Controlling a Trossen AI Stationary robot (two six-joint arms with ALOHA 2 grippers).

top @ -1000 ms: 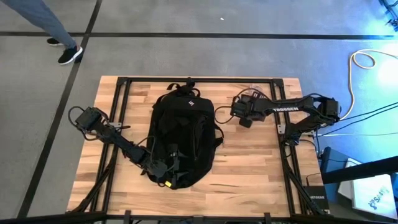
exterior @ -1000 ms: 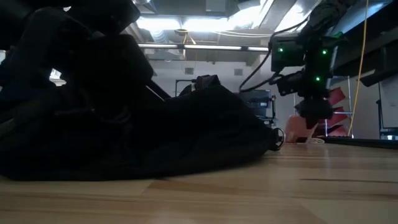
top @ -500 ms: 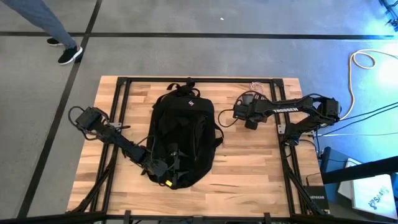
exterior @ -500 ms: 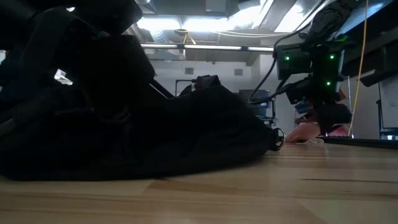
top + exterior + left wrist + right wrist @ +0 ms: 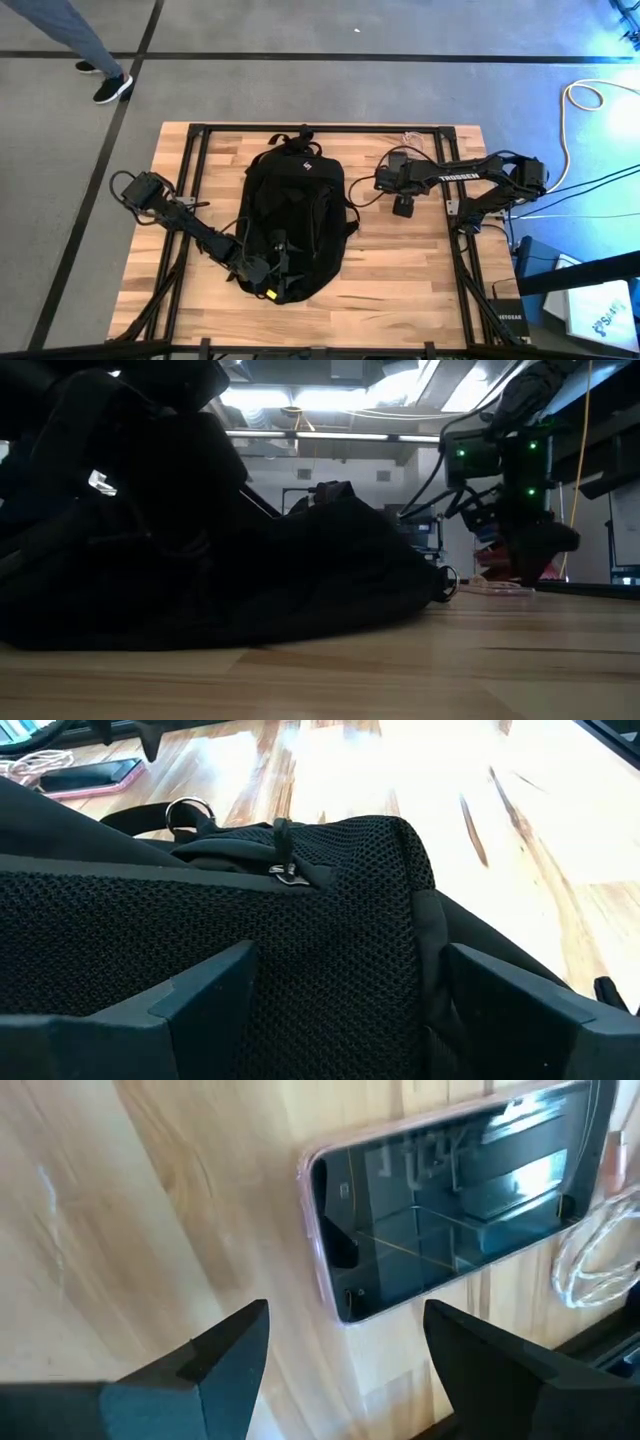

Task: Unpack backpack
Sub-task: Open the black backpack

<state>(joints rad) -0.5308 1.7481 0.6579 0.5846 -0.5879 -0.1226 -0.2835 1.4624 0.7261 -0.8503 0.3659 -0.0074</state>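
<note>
At the near edge of the surface [image 5: 400, 280], the left gripper [image 5: 278, 262] sits low against the bottom end of the backpack [image 5: 295, 220], its jaws spread wide and released, straddling the black mesh panel without pinching it. The bag lies flat in the middle of the surface, top loop pointing to the far side, and its zipper [image 5: 285, 870] appears closed in the left wrist view, so whatever is still inside cannot be seen. The risk here, as I judge it, is that the jaws would clamp on loose mesh or a strap rather than the zipper pull, and a tug would then drag the whole soft bag across the wood instead of opening it. Farther off, beside the bag's upper right, the right gripper [image 5: 403, 203] hangs just above the surface with its jaws parted and holding nothing. Just beyond its fingertips lie a phone [image 5: 455, 1200] in a pink case and a coiled white cable [image 5: 600, 1250], both resting on the wood. A careless descent could knock the phone or snag the cable.
</note>
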